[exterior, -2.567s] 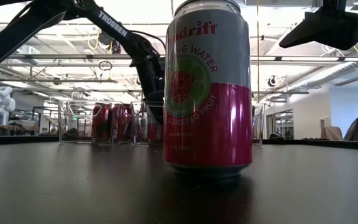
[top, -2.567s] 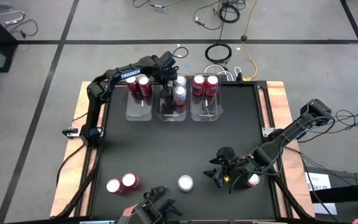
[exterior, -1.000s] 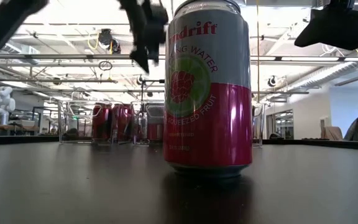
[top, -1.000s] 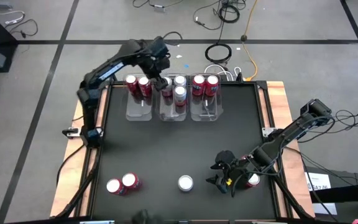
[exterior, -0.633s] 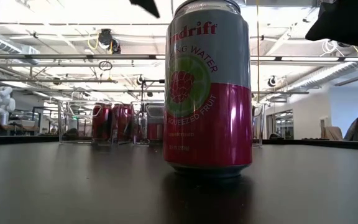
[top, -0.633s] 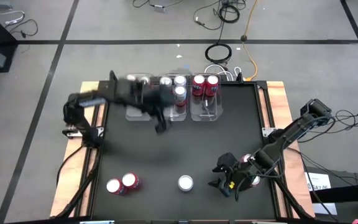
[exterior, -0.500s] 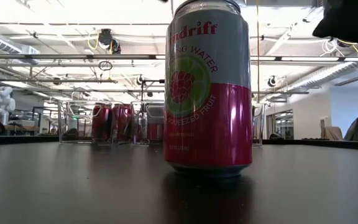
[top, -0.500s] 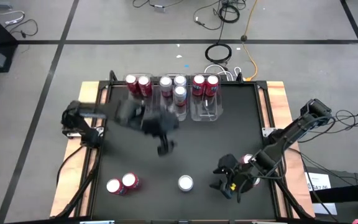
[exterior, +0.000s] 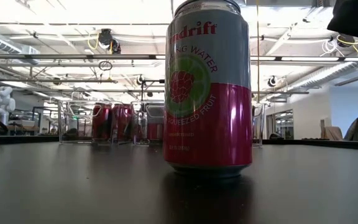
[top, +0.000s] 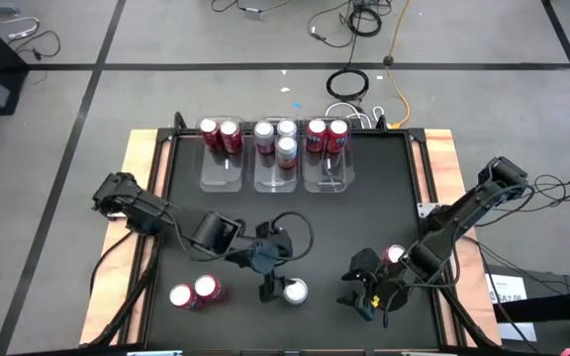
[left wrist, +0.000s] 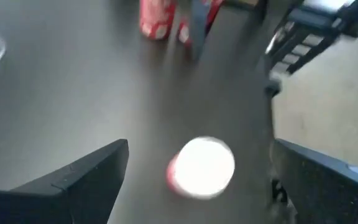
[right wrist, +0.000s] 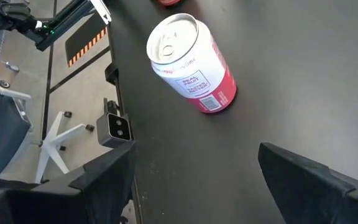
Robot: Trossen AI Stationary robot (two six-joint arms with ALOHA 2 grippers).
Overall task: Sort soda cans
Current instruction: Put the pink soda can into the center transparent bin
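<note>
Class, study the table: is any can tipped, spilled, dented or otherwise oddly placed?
Nothing stands out. The seven binned cans stand upright in the clear bins, and the five loose cans stand upright on the black table. No spill or dent shows.

- A black tabletop (top: pixel 226 218) with light wooden edges (top: pixel 130 168) stands on a grey concrete floor (top: pixel 87 40) crossed by dark lines.
- Loose cables (top: pixel 348 83) lie on the floor behind it.
- In the low view, ceiling beams (exterior: pixel 73 59) and bright lights (exterior: pixel 55 12) run overhead.
</note>
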